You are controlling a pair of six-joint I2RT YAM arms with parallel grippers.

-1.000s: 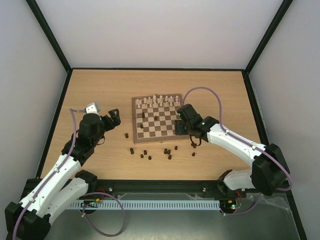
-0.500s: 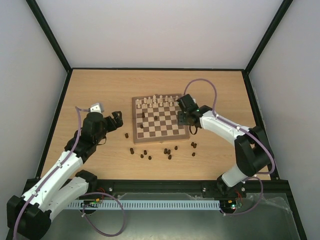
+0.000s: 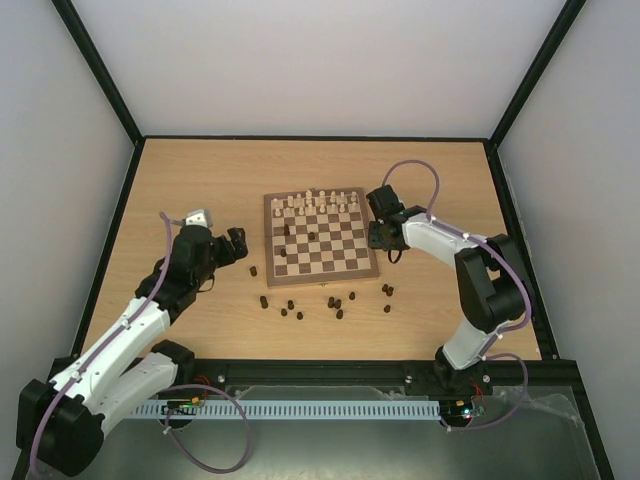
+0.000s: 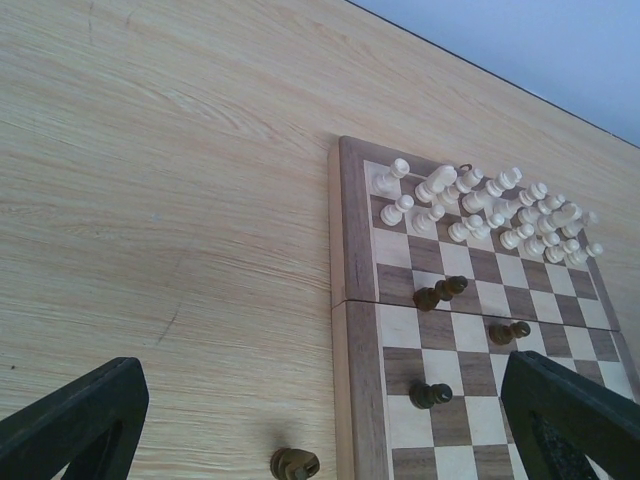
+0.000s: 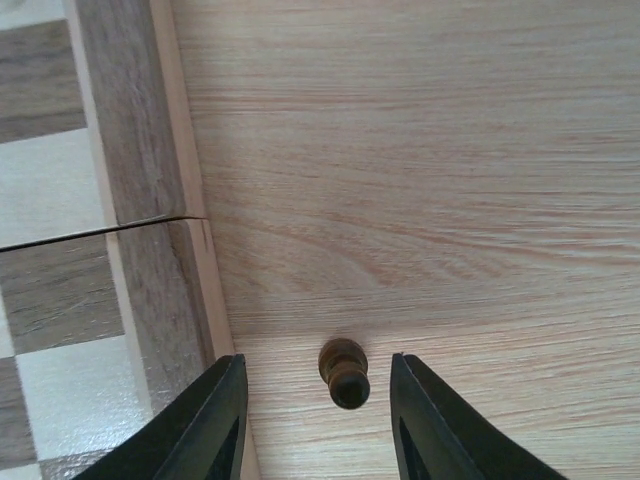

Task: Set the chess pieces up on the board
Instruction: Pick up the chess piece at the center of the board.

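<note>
board [image 4: 355, 250]: matt wood, visible grain | chess pieces [image 5: 344, 372]: dark smooth wood | table [image 5: 450, 150]: pale matt wood grain

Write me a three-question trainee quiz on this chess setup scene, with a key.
1. True or false: the right gripper is shut on the dark piece between its fingers.
2. Most dark chess pieces lie: A) on the tabletop before the board's near edge; B) on the board's far rows; C) on the board's centre squares.
3. Fill in: the cream pieces stand along the board's ____ edge.
Key: 1 false, it is open, fingers clear of the piece; 2 A; 3 far.
</note>
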